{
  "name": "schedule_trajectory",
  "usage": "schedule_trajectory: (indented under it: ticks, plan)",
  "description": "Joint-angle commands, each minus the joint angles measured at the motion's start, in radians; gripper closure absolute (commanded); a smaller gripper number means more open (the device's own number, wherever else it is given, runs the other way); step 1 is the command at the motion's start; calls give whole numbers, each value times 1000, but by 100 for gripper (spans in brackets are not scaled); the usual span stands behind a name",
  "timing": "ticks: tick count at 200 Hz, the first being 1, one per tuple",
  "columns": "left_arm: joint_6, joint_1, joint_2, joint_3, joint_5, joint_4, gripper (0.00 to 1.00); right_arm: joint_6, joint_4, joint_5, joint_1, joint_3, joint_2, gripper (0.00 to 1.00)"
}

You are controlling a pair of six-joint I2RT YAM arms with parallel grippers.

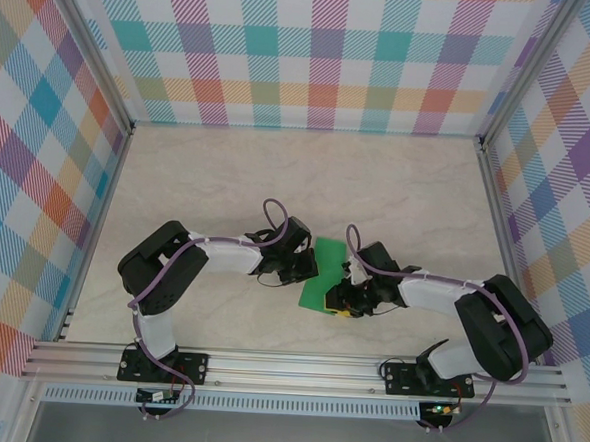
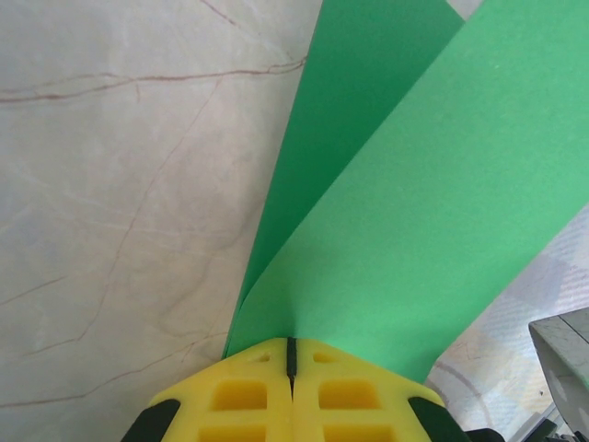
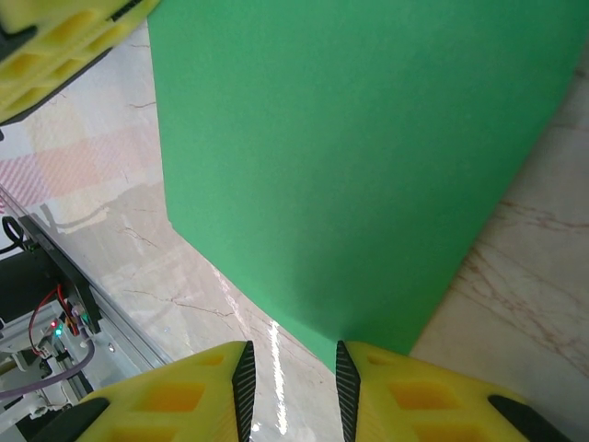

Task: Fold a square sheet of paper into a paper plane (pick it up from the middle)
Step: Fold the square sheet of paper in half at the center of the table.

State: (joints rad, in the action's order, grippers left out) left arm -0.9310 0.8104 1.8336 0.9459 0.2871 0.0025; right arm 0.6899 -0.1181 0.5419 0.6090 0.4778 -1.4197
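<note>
The square sheet of paper (image 1: 324,275) is bright green and sits between the two arms at the table's middle. My left gripper (image 1: 309,273) is shut on one edge of it. In the left wrist view the paper (image 2: 405,212) is bent over itself, and two layers fan out from the closed yellow fingertips (image 2: 292,348). My right gripper (image 3: 294,373) stands open just short of the sheet's near corner (image 3: 368,184). That corner reaches the inner side of its right finger (image 3: 405,387), and bare table shows between the jaws. From above, the right gripper (image 1: 342,302) is at the paper's front right.
The marble-patterned tabletop (image 1: 277,180) is walled by checked panels at the back and sides. An aluminium rail (image 1: 296,369) runs along the near edge by the arm bases. The left gripper's yellow fingers (image 3: 55,46) show at the upper left of the right wrist view.
</note>
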Motion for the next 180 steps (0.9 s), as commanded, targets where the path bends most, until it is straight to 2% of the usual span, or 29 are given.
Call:
schedule_trajectory:
  ticks: [1, 39, 75, 129, 180]
  plan:
    - [-2, 18, 48, -35, -23, -107, 100, -31, -99, -33, 6, 17, 29, 68]
    - [4, 19, 57, -24, -17, -118, 100, -46, -149, -79, -2, 113, 79, 69]
    - [6, 20, 59, -26, -18, -125, 100, -34, -124, -118, -56, 194, 6, 69]
    - [8, 20, 69, -24, -14, -128, 100, -28, -53, -107, -95, 157, -104, 70]
    - [15, 20, 73, -18, -12, -146, 100, -27, -68, -86, -108, 151, -52, 69]
